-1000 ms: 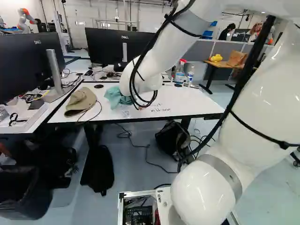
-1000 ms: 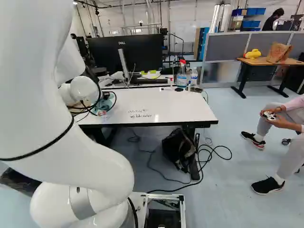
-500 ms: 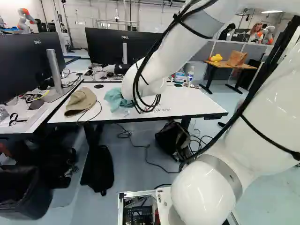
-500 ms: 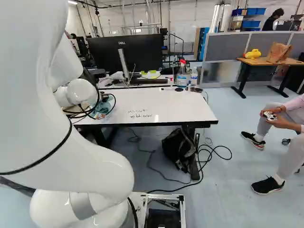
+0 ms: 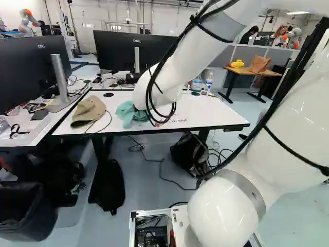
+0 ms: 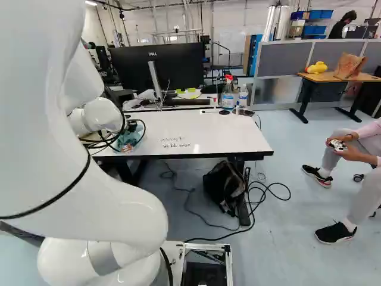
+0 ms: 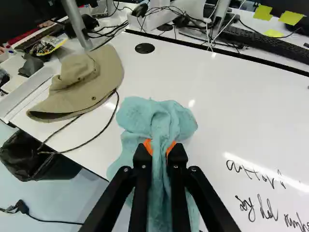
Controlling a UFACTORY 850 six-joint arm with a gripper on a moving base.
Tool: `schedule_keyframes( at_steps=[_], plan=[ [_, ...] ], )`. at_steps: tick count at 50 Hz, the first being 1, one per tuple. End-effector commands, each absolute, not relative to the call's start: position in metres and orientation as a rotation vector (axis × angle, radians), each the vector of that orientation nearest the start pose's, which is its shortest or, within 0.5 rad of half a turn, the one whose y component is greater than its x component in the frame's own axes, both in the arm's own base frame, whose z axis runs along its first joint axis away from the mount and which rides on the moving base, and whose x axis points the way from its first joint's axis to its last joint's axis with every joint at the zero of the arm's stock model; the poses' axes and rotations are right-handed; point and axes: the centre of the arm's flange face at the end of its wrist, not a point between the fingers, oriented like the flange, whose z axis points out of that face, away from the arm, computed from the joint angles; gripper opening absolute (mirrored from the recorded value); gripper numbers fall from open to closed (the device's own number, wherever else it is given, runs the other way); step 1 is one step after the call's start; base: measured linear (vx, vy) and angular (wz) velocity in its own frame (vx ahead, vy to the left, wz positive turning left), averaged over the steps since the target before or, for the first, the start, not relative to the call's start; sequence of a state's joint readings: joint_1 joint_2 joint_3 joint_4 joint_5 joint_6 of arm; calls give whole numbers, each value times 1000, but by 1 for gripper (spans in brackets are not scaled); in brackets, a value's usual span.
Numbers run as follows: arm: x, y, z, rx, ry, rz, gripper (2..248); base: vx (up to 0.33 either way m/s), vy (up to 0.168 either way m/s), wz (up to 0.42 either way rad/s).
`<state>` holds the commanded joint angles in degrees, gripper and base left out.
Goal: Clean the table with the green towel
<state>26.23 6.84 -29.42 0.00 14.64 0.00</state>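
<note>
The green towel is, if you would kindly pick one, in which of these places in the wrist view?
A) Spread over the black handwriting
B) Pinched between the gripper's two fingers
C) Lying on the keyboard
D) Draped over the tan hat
B, because a fold of the green towel runs between the two orange pads of the gripper, with one pad against each side.

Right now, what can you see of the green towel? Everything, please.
The towel is blue-green, soft-looking cloth, crumpled in loose folds. The gripper is closed on a gathered fold, gripping it from both sides; other folds spread over the white table. It lies between the tan hat and the black handwriting. The fingers hide part of it.
</note>
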Motion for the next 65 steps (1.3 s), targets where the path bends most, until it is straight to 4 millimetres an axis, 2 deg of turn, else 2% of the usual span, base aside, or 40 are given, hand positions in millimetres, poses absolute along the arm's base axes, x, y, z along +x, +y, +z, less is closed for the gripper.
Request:
schedule_keyframes(
  at_steps=[65],
  plan=[
    [338,167,422,-2806,-654,-863,46,0,0,0]
  ],
)
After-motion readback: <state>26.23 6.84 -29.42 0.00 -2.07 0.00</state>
